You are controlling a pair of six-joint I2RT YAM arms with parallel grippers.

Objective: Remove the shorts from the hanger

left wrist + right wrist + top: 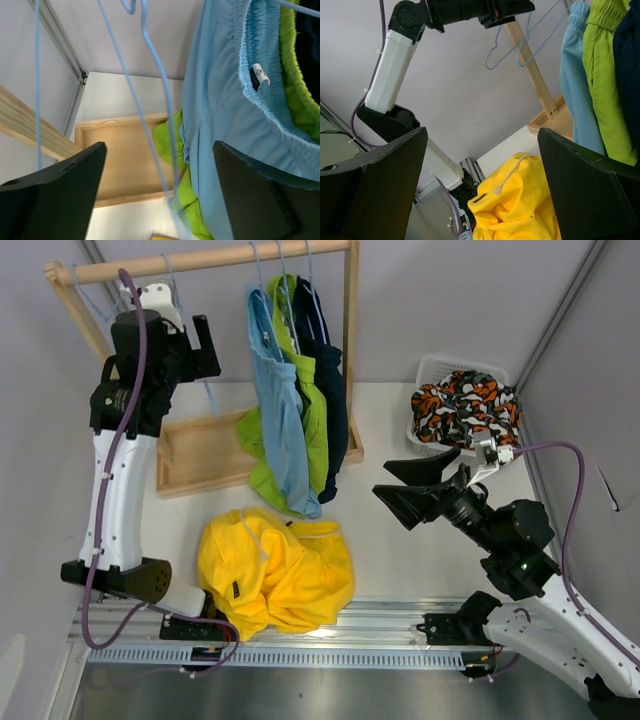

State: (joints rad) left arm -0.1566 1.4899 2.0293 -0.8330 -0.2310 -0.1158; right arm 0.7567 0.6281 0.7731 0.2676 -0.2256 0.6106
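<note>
Fingers on our left gripper (159, 146) are spread wide and hold nothing, so we should slide over to the light blue shorts (220, 125) hanging just beside it, pinch the stretchy top edge and pull down slowly.

Light in the top view is bright, even and diffuse, falling from above. The yellow shorts (275, 570) cast only a soft, narrow shadow on the pale surface (400, 540). A small white glare spot sits on the metal rail (330, 632) at the near edge.

In the left wrist view the fingers (55, 195) of the left pincer (159, 145) are dark, nearly featureless and soft-edged. The blue hanger wire (160, 85) is blurred, while the waistband of the light blue shorts (220, 125) is fairly sharp.

The fingers (370, 185) of the right pincer (481, 131) are also dark but fairly sharp. The colours behind them stay saturated.
</note>
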